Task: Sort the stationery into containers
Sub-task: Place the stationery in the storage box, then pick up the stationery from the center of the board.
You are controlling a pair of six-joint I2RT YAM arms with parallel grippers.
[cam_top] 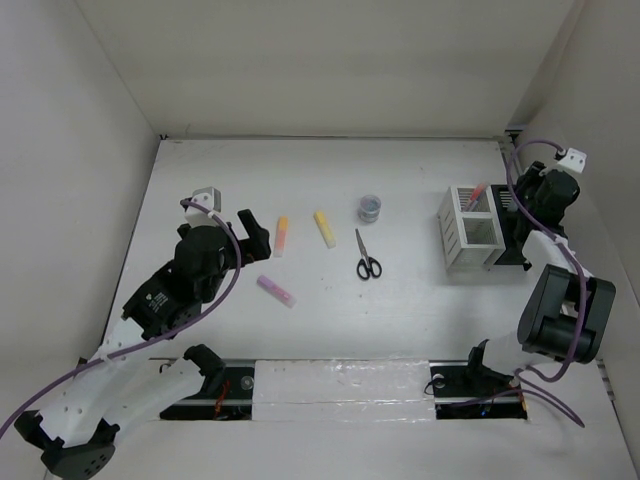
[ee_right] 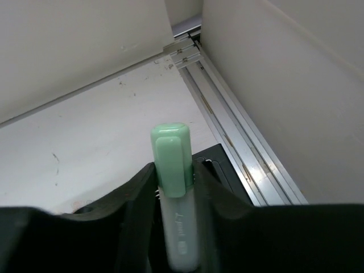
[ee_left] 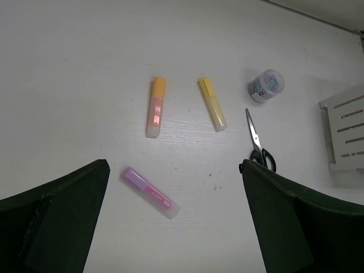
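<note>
An orange highlighter (cam_top: 282, 236), a yellow highlighter (cam_top: 325, 228), a purple highlighter (cam_top: 277, 291), black-handled scissors (cam_top: 367, 256) and a small clear jar (cam_top: 370, 208) lie on the table. My left gripper (cam_top: 252, 236) is open and empty, left of the orange one. The left wrist view shows the purple highlighter (ee_left: 149, 191) between the open fingers (ee_left: 57, 216), and beyond it the orange highlighter (ee_left: 156, 107) and the yellow highlighter (ee_left: 212, 104). My right gripper (ee_right: 173, 170) is opening around a green highlighter (ee_right: 172, 165) over the black container (ee_right: 224, 162). The white container (cam_top: 468, 232) holds orange-red pens (cam_top: 478, 192).
White walls enclose the table on the left, back and right. A metal rail (ee_right: 239, 153) runs along the right wall beside the black container. The right arm (cam_top: 545, 195) covers most of the black container in the top view.
</note>
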